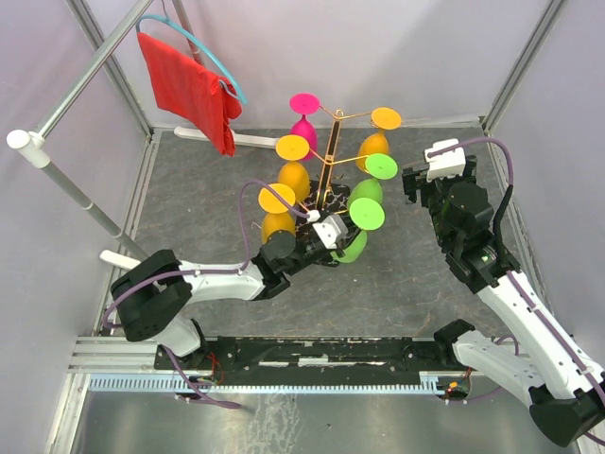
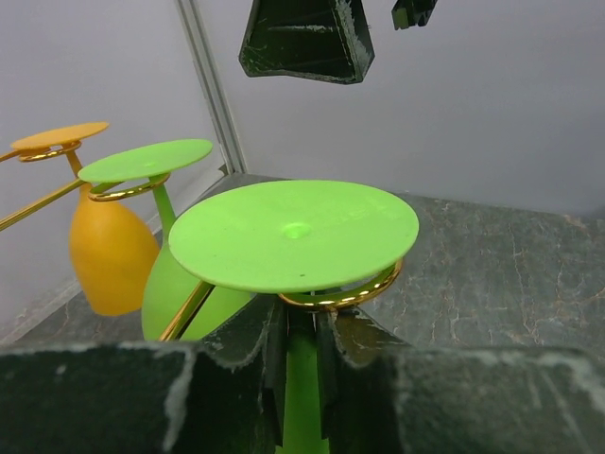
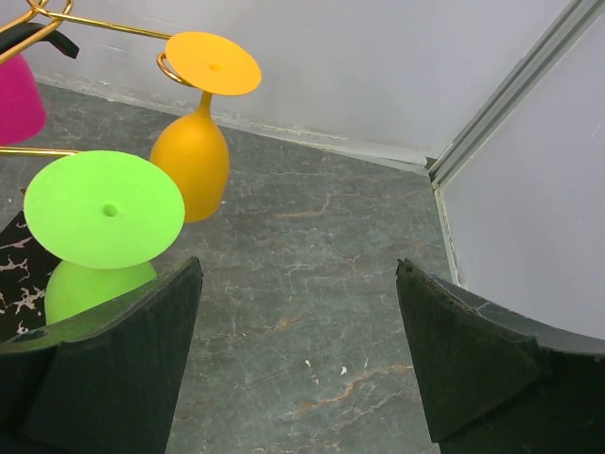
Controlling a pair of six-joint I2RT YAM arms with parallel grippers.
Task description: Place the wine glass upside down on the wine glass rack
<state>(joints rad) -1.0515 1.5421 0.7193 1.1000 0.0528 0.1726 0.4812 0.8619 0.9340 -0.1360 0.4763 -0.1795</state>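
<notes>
The wine glass (image 2: 293,232) is green and hangs upside down on the wine glass rack (image 1: 328,161). Its round foot is on top and sits on a gold ring (image 2: 345,296) at the end of one arm. This arm is on the side of the rack near the robot, a bit to the right. The rack stands near the middle of the table (image 1: 416,284), a bit closer to the back edge. The left gripper (image 2: 301,350) is right under the foot. It has one finger on each side of the green stem, very close to it. I cannot tell if the fingers (image 2: 241,345) press the stem or only stand beside it. The right gripper (image 3: 298,312) is spread wide with nothing in it. It hangs over the table near the back right corner, close beside the glasses on the rack. Another green glass (image 2: 146,159), some orange glasses (image 2: 112,251) and a pink glass (image 1: 303,128) hang upside down on other arms. A red cloth (image 1: 194,90) hangs over the back left corner.
</notes>
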